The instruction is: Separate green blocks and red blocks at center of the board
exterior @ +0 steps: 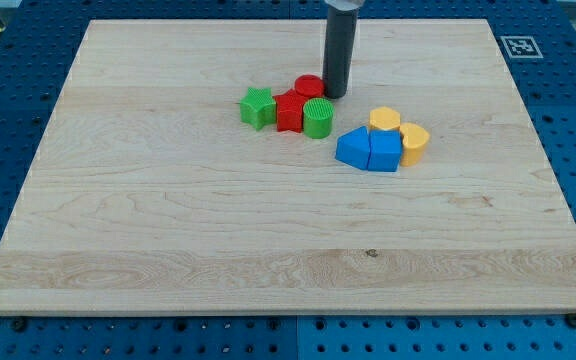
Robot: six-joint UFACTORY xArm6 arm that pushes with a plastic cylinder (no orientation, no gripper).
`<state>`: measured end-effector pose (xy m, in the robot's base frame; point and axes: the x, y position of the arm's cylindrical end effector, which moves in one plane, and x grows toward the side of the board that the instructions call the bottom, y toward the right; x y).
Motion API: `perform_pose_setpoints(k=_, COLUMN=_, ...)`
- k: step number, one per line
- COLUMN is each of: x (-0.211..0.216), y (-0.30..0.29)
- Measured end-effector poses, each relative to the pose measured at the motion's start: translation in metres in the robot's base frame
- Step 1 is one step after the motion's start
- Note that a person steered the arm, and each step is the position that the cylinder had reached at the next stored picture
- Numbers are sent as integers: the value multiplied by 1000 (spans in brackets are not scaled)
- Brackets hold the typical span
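A green star block, a red block, a red cylinder and a green cylinder sit packed together above the board's centre. The red block lies between the green star and the green cylinder. The red cylinder is just above the green cylinder. My tip stands right beside the red cylinder, on its right, and just above the green cylinder. I cannot tell if it touches them.
Two blue blocks and two yellow blocks form a cluster to the right of the green cylinder. A marker tag lies off the wooden board at the view's top right.
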<state>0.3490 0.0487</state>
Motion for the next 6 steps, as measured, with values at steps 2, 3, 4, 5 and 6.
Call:
perform_pose_setpoints(k=2, x=4, y=-3)
perform_pose_setpoints(k=3, x=14, y=-9)
perform_pose_setpoints(k=4, x=27, y=-15)
perform_pose_setpoints(k=5, x=39, y=-21)
perform_pose_setpoints(k=6, x=49, y=-25)
